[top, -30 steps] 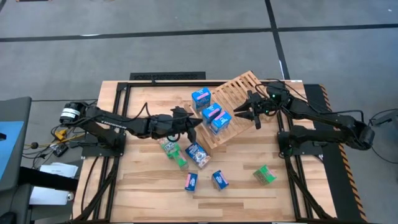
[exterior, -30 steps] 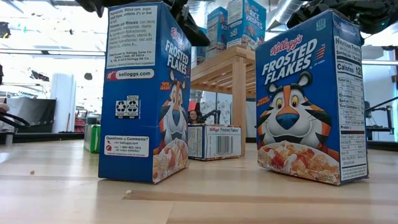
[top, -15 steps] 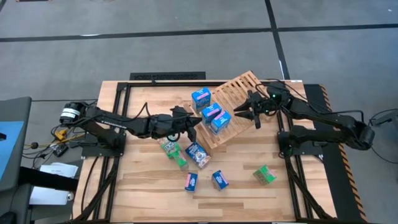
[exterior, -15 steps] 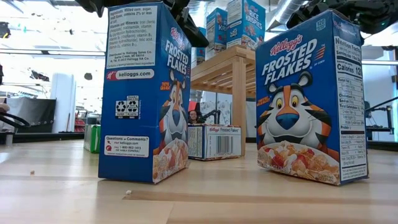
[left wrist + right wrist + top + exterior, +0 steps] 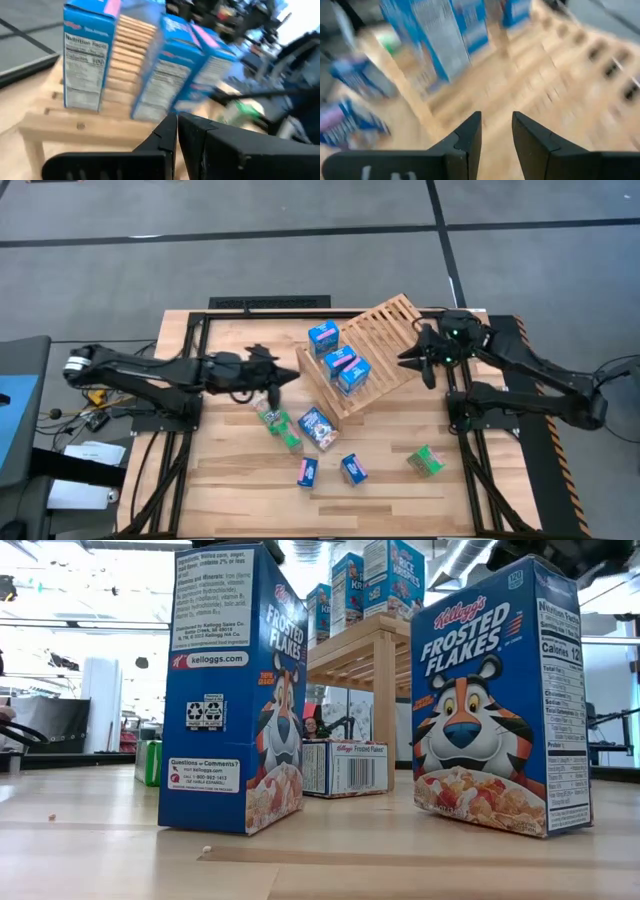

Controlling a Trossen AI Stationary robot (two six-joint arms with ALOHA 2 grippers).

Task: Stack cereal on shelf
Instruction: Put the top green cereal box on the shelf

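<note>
On the tilted rack (image 5: 390,325), three blue boxes (image 5: 341,361) upright in a row near its lower edge, standing on the slats; beside the rack's low end, left jaws pressed together, pinching nothing, hovering over the desk (image 5: 230,480); at the rack's far side, right jaws slightly spread and empty, pointing toward the slats; down on the desk, six loose boxes: a blue one (image 5: 317,427) nearest the rack, two greenish ones (image 5: 290,440) just beside it, a second blue one (image 5: 307,472), another blue (image 5: 352,469), a green one (image 5: 425,461) well apart; probably between placements, with a fresh pick due.
</note>
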